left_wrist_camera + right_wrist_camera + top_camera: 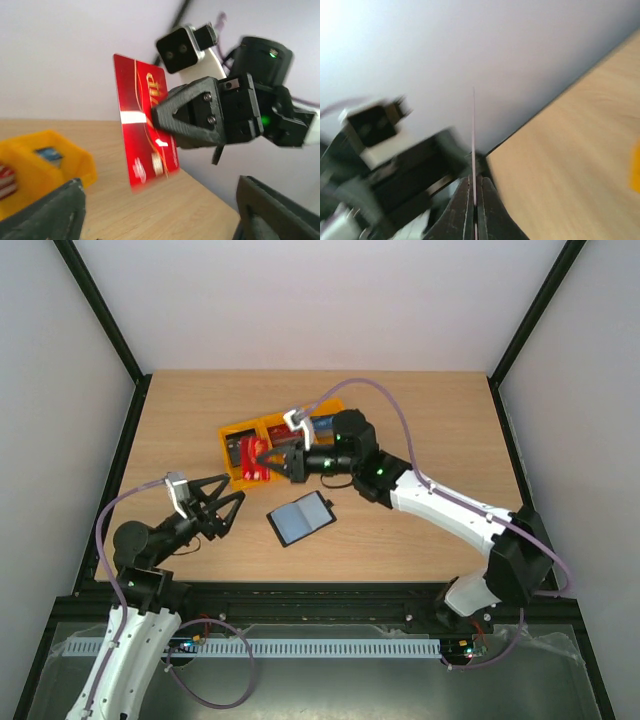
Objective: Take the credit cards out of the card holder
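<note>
My right gripper (264, 459) is shut on a red credit card (256, 469), holding it on edge in the air over the near side of the yellow bins. In the left wrist view the red card (144, 125) hangs upright from the right gripper (161, 119). In the right wrist view it shows edge-on (473, 130) between the shut jaws of the right gripper (474, 192). The card holder (300, 519) lies open on the table, blue-grey inside up, in front of the bins. My left gripper (222, 503) stands open and empty left of the card holder, its fingers (52, 212) spread wide.
Yellow plastic bins (240, 429) stand side by side behind the card holder, with dark items in the left one, red ones in the middle one and something blue in the right one. One bin's corner (75, 160) shows in the left wrist view. Black frame posts rise at the table's back corners.
</note>
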{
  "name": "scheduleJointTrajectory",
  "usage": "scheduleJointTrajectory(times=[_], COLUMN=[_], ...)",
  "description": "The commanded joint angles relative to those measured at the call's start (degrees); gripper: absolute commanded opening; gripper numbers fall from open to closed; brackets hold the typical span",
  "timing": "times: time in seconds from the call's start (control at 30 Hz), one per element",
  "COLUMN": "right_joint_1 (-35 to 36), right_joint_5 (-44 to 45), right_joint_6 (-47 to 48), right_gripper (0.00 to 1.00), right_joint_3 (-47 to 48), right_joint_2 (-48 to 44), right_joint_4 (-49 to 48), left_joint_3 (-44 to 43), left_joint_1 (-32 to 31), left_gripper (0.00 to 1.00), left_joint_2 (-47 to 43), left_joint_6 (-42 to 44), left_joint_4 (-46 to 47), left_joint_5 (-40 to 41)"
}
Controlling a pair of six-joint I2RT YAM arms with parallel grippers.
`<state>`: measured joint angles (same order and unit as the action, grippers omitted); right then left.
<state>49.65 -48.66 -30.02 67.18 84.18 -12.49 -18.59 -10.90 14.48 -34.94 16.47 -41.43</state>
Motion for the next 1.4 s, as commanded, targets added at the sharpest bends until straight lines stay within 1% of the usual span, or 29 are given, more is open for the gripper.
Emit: scheduleJointTrajectory(times=[0.0,0.07,0.13,0.23,0.33,0.4,0.47,0.57,0.73,0.83,0.93,1.03,1.1,1.2,1.37], right_joint_1=[-9.1,-11.5,-11.9,-11.9,-11.9,-11.9,-11.3,-10.0,-8.2,-7.5,-7.1,-7.0,-6.9,-6.9,-6.6], right_joint_5=[15.1,18.6,22.9,27.2,31.4,36.5,40.9,46.3,50.0,52.8,55.6,55.8,54.9,54.6,55.3], right_joint_6=[-22.9,-29.8,-33.2,-38.6,-43.0,-48.6,-52.4,-54.7,-60.0,-65.9,-70.2,-70.0,-71.5,-73.9,-73.4], right_gripper=[0.02,0.02,0.02,0.02,0.01,0.02,0.02,0.02,0.02,0.01,0.02,0.02,0.02,0.02,0.02], right_joint_3=[0.0,-1.9,-2.3,-0.3,1.5,1.2,0.0,2.0,8.9,9.8,9.6,13.9,15.8,16.2,17.0], right_joint_2=[5.9,8.8,12.1,17.5,22.2,24.5,26.3,29.4,36.6,38.6,40.1,43.2,45.2,46.9,47.1], right_joint_4=[-1.6,-3.6,-5.7,-8.0,-12.6,-14.0,-17.0,-17.0,-14.5,-13.9,-16.2,-14.0,-13.7,-15.5,-15.9], left_joint_3=[-0.2,0.3,1.1,1.6,2.5,3.5,4.6,5.6,6.4,6.6,6.7,6.7,6.8,6.9,7.1], left_joint_1=[1.7,2.8,3.9,5.0,6.2,7.4,8.5,10.1,10.5,10.5,10.5,10.5,10.5,10.3,10.2], left_gripper=[0.98,1.00,0.99,1.00,1.00,1.00,1.00,0.99,1.00,1.00,1.00,1.00,1.00,0.99,0.99], left_joint_2=[-1.9,-2.8,-3.7,-4.8,-6.2,-7.7,-9.4,-11.3,-13.1,-14.0,-14.8,-14.9,-14.9,-14.9,-14.9], left_joint_6=[-0.1,-1.6,-2.8,-4.0,-5.7,-6.4,-6.1,-7.1,-8.0,-8.1,-8.3,-8.3,-8.4,-8.5,-8.6], left_joint_4=[-12.4,-16.7,-20.2,-21.9,-23.5,-22.9,-21.2,-20.4,-19.6,-19.5,-19.5,-19.5,-19.3,-19.1,-19.0], left_joint_5=[17.2,23.6,28.0,34.1,40.2,42.1,42.7,43.1,42.2,42.1,42.1,41.7,41.3,41.1,40.8])
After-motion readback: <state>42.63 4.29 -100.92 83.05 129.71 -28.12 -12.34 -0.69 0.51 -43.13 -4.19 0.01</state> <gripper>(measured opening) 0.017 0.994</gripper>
